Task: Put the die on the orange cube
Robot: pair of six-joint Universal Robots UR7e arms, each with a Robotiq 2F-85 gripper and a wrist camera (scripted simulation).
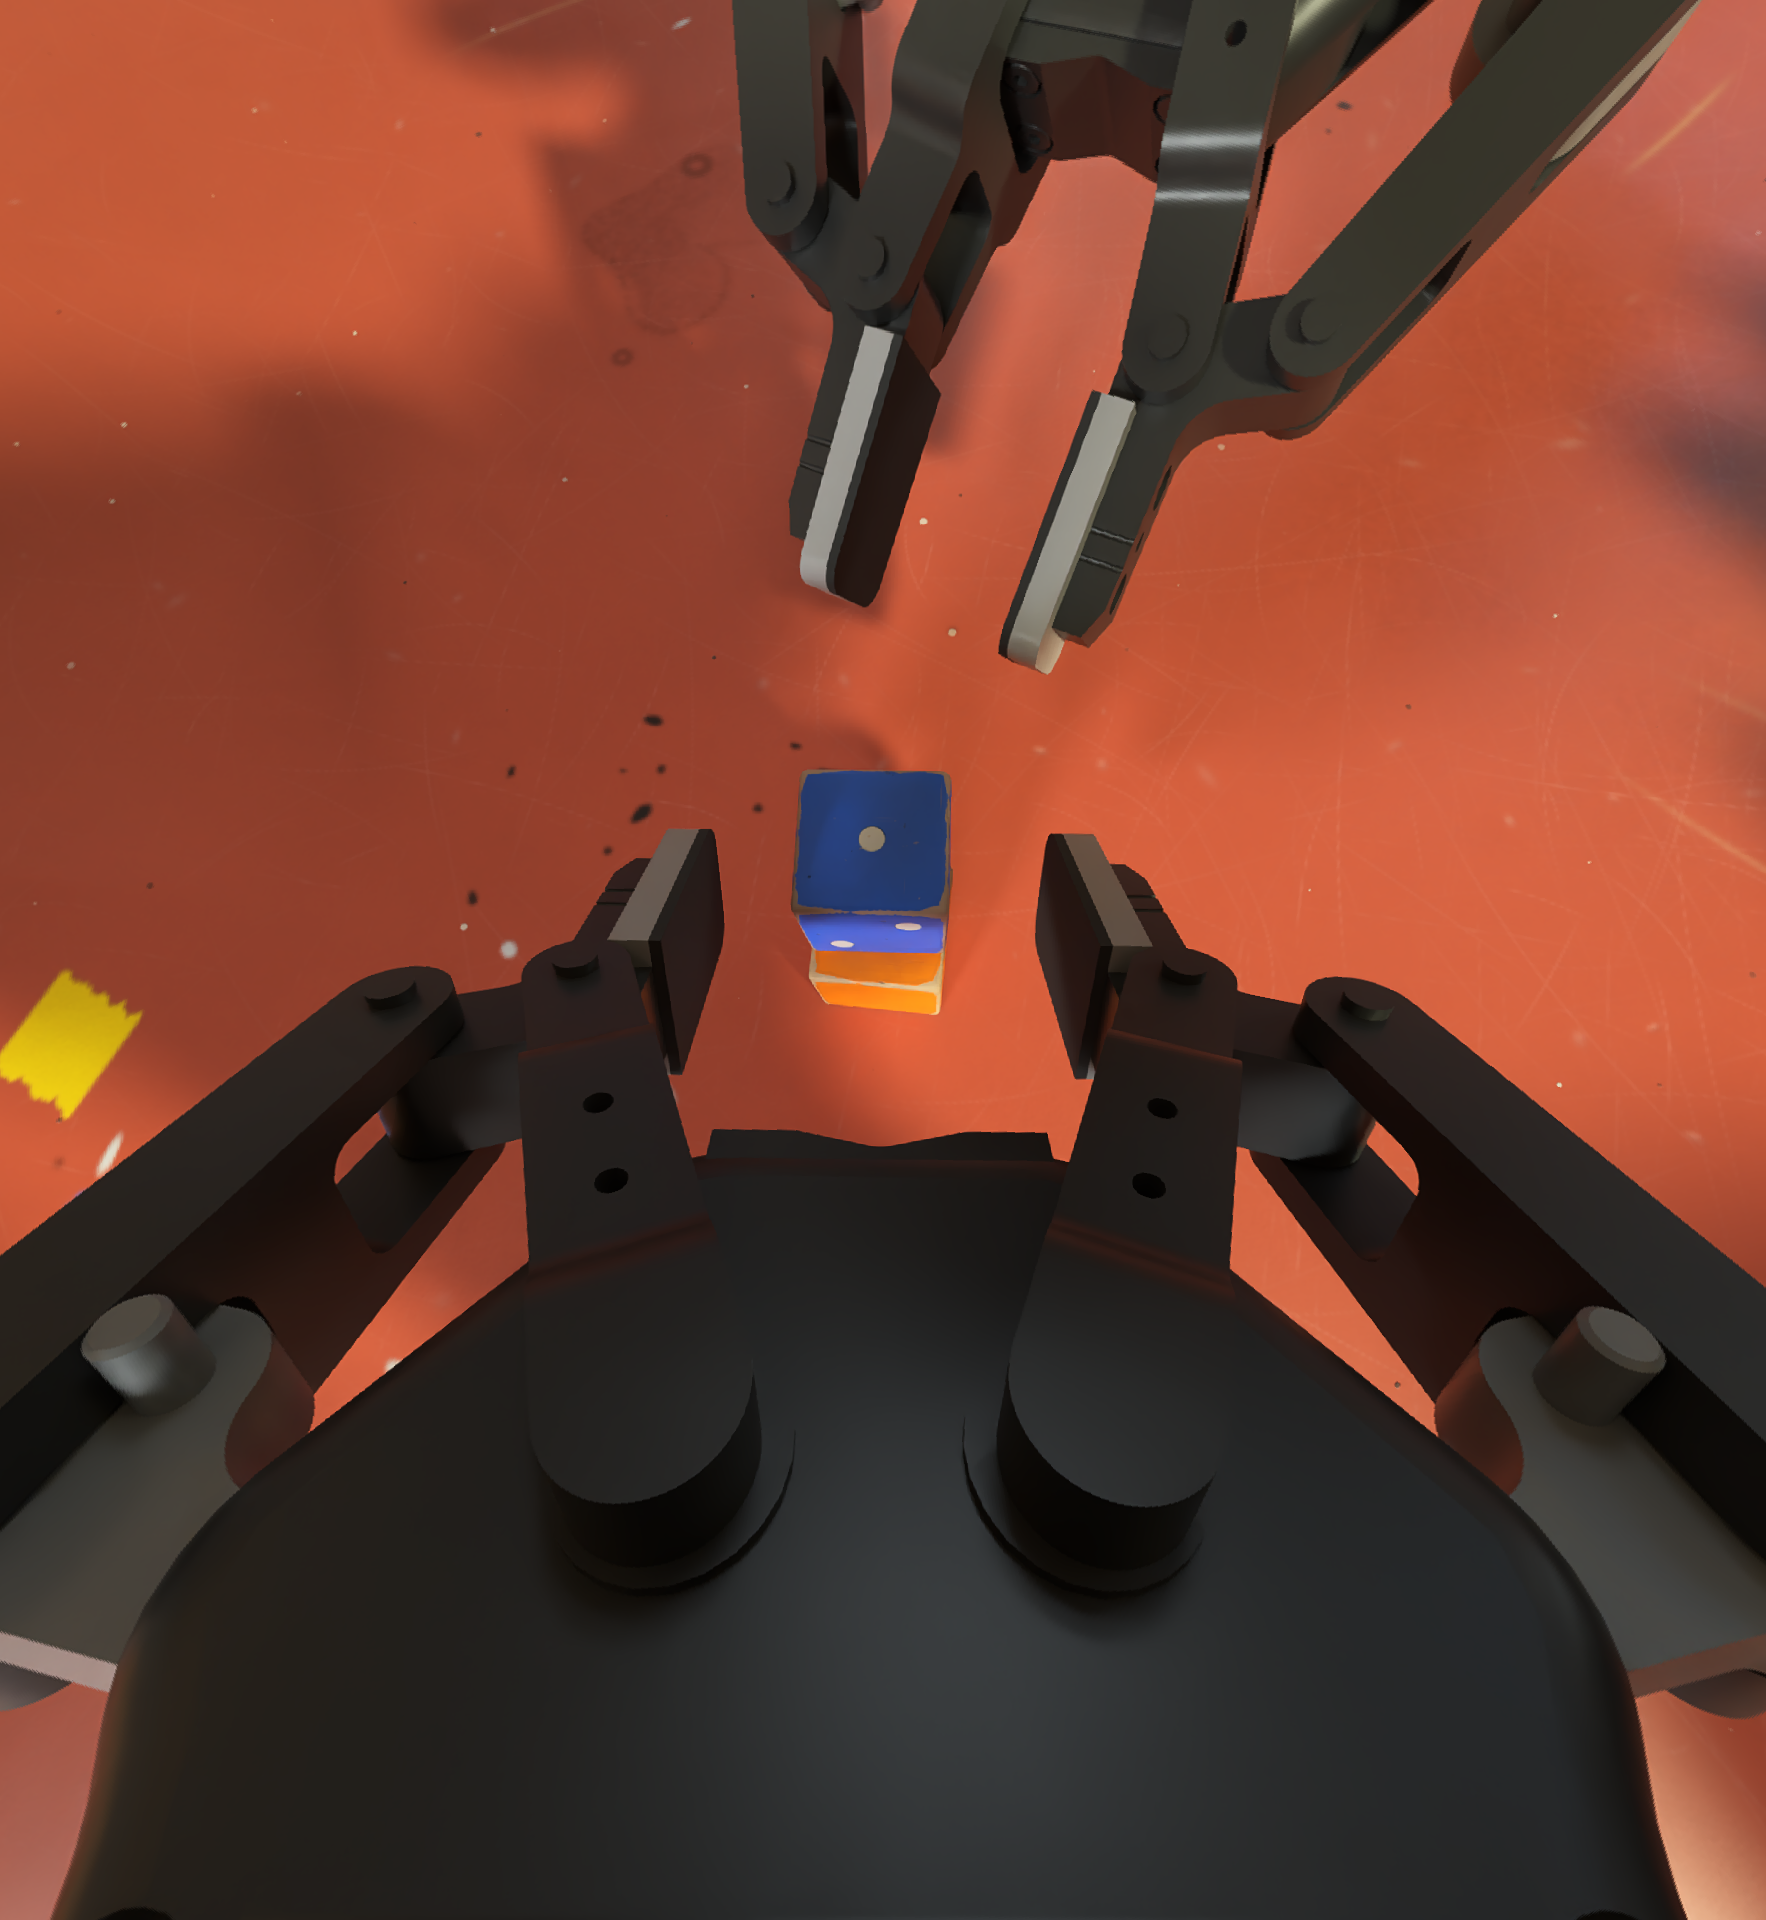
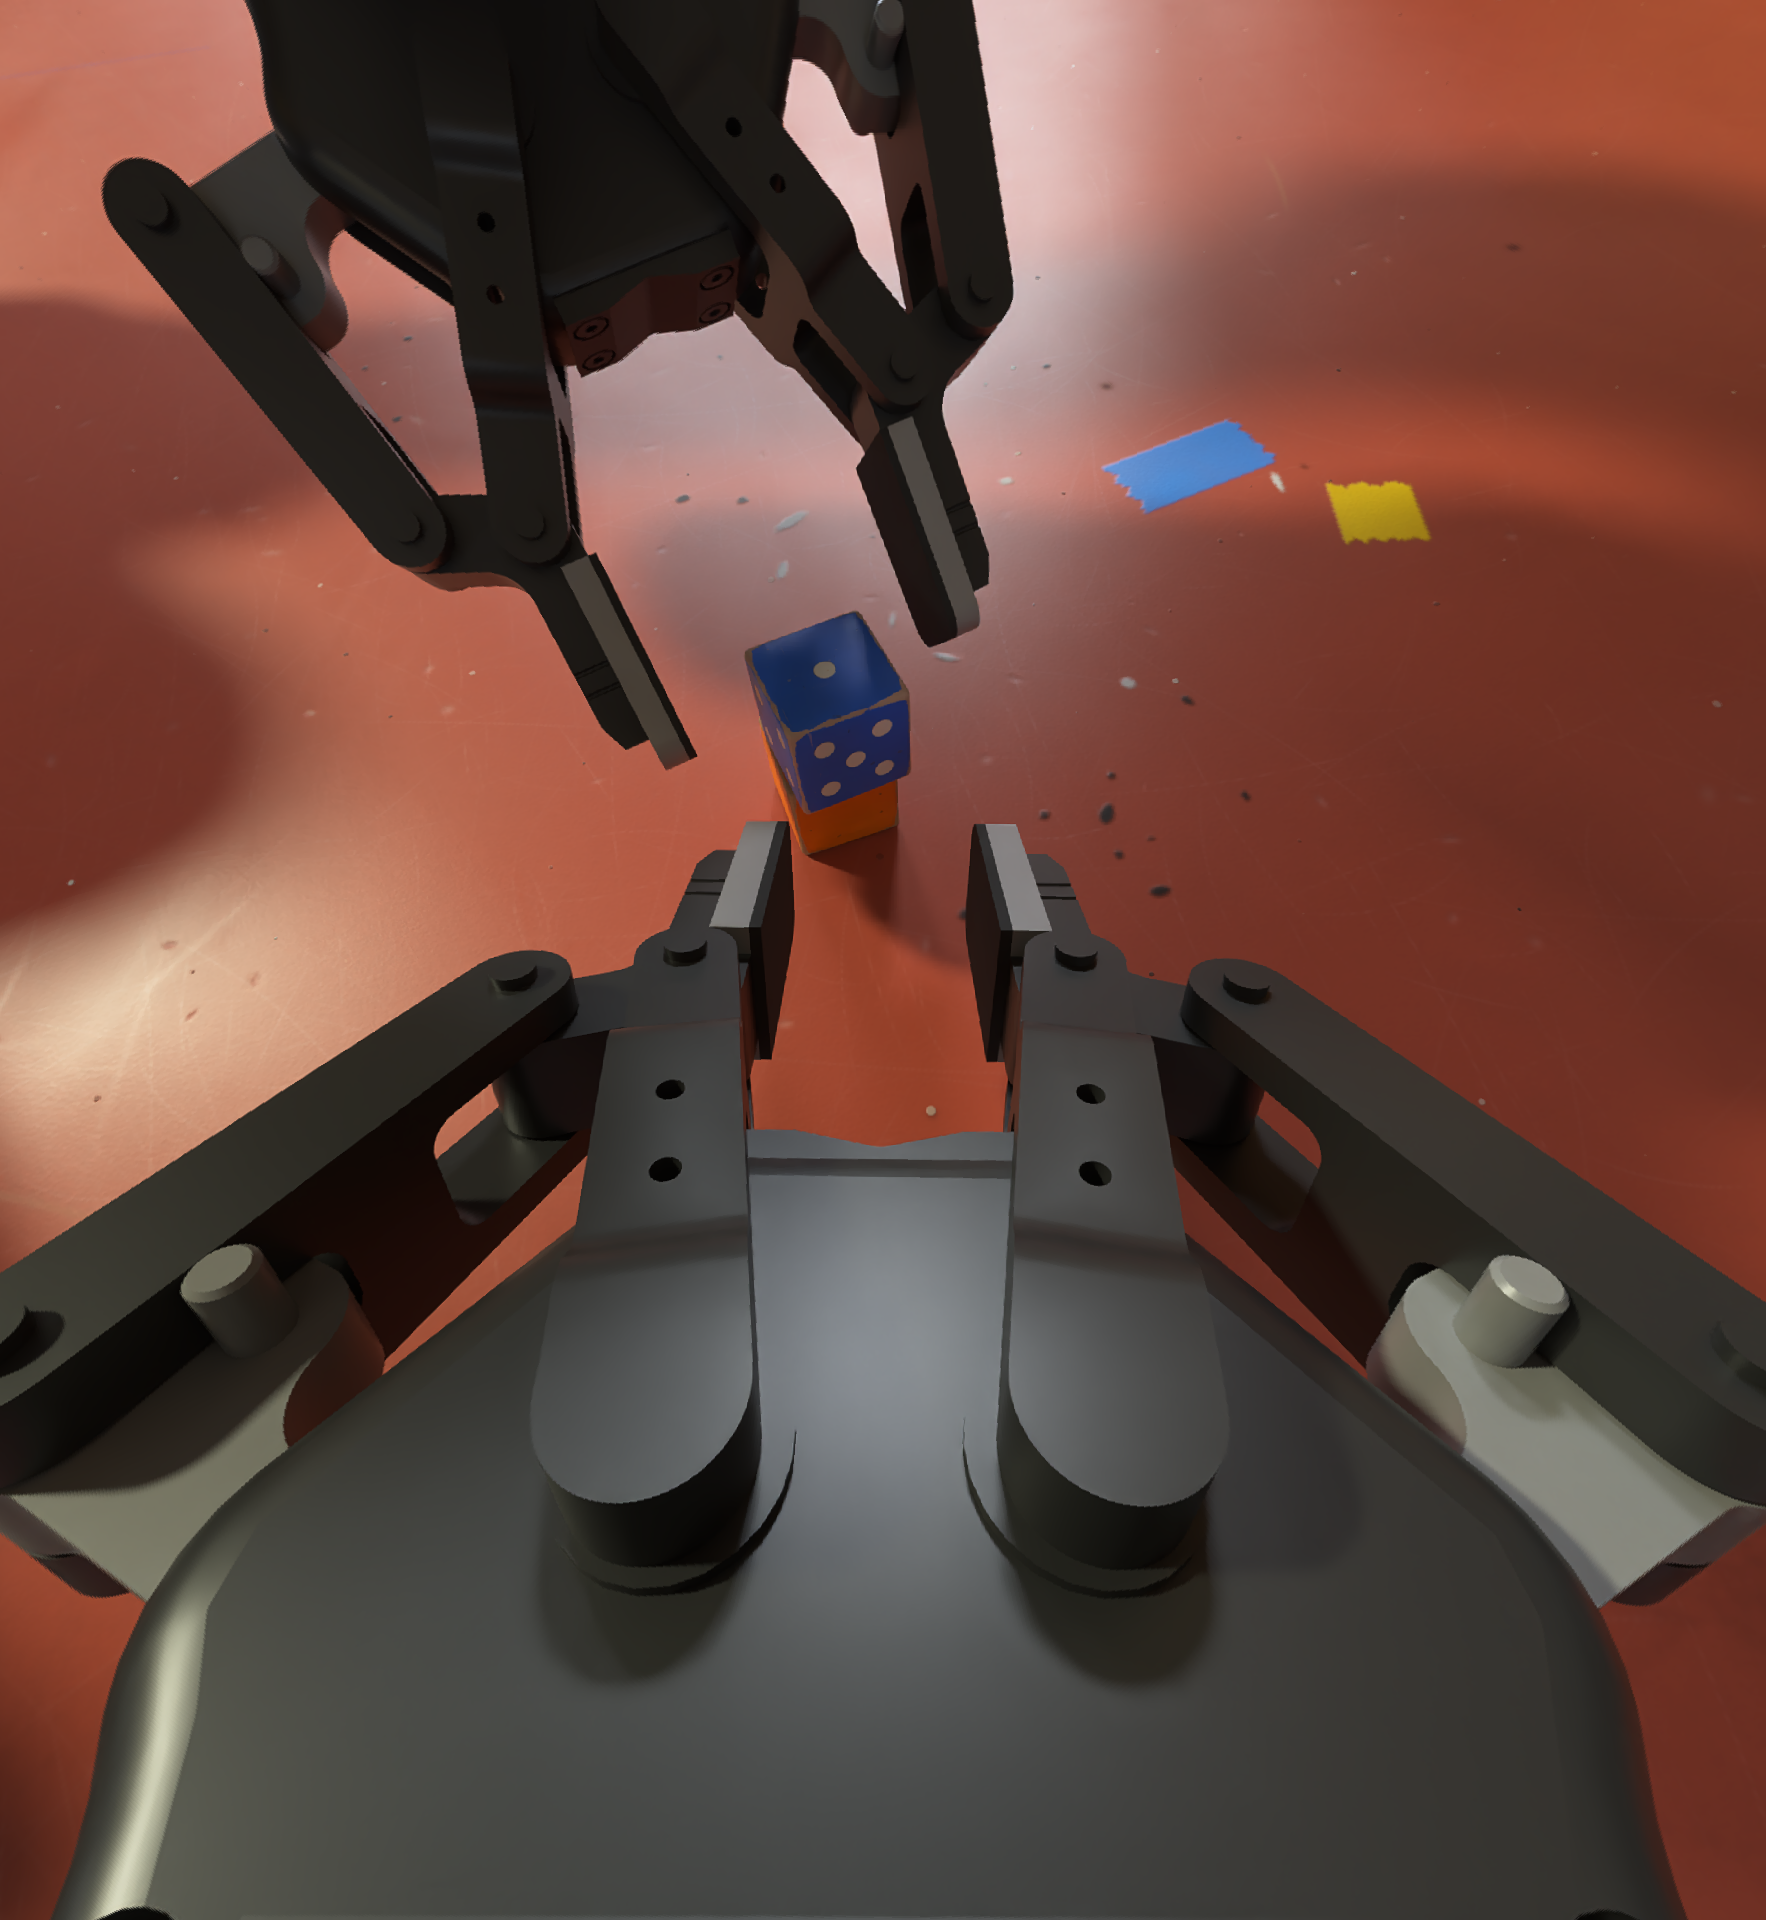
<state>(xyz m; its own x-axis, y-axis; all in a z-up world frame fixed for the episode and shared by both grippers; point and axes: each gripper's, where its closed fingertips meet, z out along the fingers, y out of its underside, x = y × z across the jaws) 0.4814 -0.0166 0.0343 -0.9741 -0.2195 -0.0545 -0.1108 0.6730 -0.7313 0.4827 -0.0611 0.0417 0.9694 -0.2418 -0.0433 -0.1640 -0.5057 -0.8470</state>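
A blue die with pale dots sits on top of the orange cube on the red table. The stack also shows in the right wrist view, die above cube. My left gripper is open and empty, hovering above the stack with a finger on each side, not touching. My right gripper is open and empty, just in front of the stack. The right gripper shows beyond the stack in the left wrist view. The left gripper shows above the die in the right wrist view.
A yellow tape patch lies flat on the table to the left; it also shows in the right wrist view beside a blue tape patch. Dark specks and arm shadows mark the red tabletop.
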